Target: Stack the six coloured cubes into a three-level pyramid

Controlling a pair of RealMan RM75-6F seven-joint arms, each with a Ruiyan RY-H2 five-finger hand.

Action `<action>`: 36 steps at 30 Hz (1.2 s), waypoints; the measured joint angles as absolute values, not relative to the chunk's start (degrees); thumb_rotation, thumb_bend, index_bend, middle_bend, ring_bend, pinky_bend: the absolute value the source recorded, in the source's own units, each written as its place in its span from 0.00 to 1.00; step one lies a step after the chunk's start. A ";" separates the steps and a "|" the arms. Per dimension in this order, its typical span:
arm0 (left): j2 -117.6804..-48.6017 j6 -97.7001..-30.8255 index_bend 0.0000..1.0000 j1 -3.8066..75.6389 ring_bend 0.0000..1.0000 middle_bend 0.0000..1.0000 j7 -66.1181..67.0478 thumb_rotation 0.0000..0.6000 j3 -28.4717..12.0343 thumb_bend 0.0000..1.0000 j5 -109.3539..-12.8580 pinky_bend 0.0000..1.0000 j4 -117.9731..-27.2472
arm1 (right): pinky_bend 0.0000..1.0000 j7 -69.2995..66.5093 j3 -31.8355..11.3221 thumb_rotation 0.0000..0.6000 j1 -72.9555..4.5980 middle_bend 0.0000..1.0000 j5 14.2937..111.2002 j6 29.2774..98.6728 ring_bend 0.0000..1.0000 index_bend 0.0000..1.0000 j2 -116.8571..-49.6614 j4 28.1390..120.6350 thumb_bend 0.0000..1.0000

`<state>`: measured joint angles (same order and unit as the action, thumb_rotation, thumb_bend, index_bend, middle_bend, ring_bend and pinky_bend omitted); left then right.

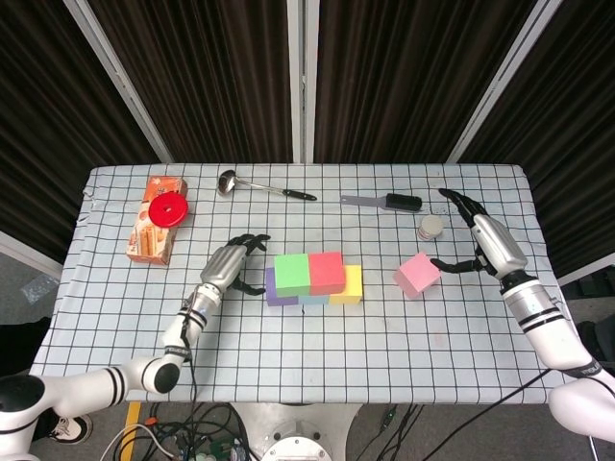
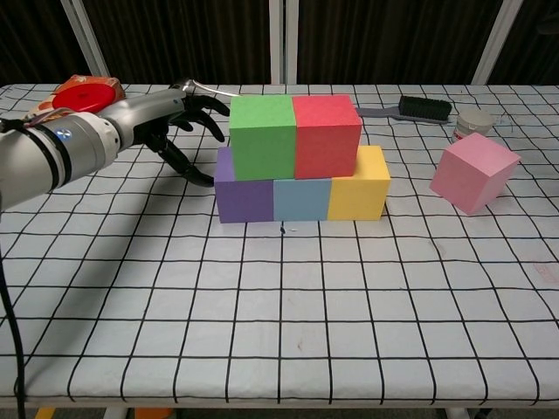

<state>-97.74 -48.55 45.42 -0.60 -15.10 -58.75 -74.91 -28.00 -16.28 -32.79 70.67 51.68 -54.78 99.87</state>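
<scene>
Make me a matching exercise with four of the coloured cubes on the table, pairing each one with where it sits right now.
Things:
1. green foam cube
2. yellow foam cube
3. pink foam cube
4. light blue foam cube

Places:
A. middle of the bottom row
B. alone on the checked tablecloth, away from the stack
C. second level, beside the red foam cube
D. bottom row, at the end nearest the pink cube

Pairs: 1-C, 2-D, 3-B, 4-A

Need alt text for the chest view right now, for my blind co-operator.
Five cubes form two levels: green cube and red cube atop purple, blue and yellow. The pink cube sits apart at right; the left hand hovers open beside the stack.
</scene>
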 measured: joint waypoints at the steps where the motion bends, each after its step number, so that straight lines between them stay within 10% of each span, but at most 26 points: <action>1: -97.76 -48.48 0.12 45.45 0.08 0.24 -0.58 1.00 -15.12 0.00 -58.74 0.11 -74.94 | 0.00 -28.09 -16.25 1.00 -32.76 0.04 70.69 51.66 0.00 0.00 -54.80 99.82 0.10; 23: -95.52 -49.83 0.12 44.28 0.08 0.24 0.18 1.00 -15.02 0.00 -58.73 0.11 -76.49 | 0.00 -27.86 -16.18 1.00 -32.69 0.04 70.96 51.50 0.00 0.00 -54.47 99.52 0.10; 36: -84.83 -61.78 0.12 35.82 0.04 0.21 0.56 1.00 -14.16 0.03 -61.44 0.11 -80.07 | 0.00 -16.07 -13.91 1.00 -33.48 0.11 70.15 48.90 0.00 0.00 -51.07 98.88 0.10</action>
<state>-84.83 -61.78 35.82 0.56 -14.16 -61.44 -80.07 -16.07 -13.91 -33.48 70.15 48.90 -51.07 98.88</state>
